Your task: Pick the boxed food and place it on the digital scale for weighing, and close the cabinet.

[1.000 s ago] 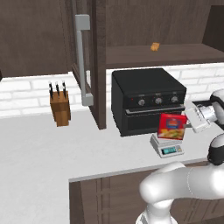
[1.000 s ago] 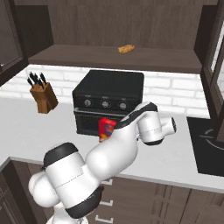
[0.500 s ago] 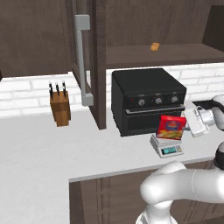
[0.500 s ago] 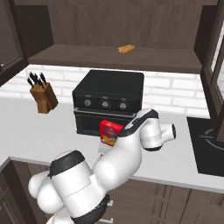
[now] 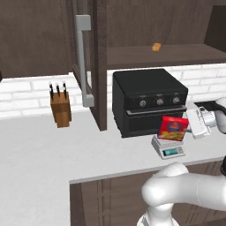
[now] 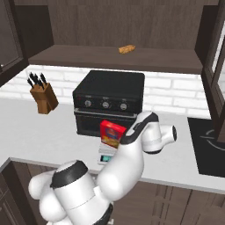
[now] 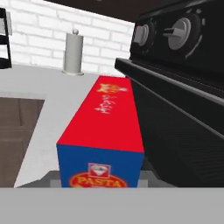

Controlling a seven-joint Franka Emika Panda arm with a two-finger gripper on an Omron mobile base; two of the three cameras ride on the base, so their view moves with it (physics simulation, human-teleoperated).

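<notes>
Kitchen scene, grey surface (image 5: pixel 39 150) under dark wood uppers. Boxed food (image 5: pixel 174 129) stands upright on the digital scale (image 5: pixel 168 148), just in front of the black oven (image 5: pixel 148 99), red front facing out, leaning a touch. Claw (image 5: pixel 190 126) sits at the box's right side, jaws clamped on the boxed food from that edge, so I'd say the box is placed but not yet let go. Hand view looks along the red face with the blue pasta panel nearest, oven door close beside it. Cabinet (image 5: pixel 86 66) door on the left hangs open, bar handle facing the room; that half of the job is not yet done. Knife block (image 5: pixel 60 108) far left near the wall, small orange lump (image 5: pixel 156 47) on the shelf above the oven.
</notes>
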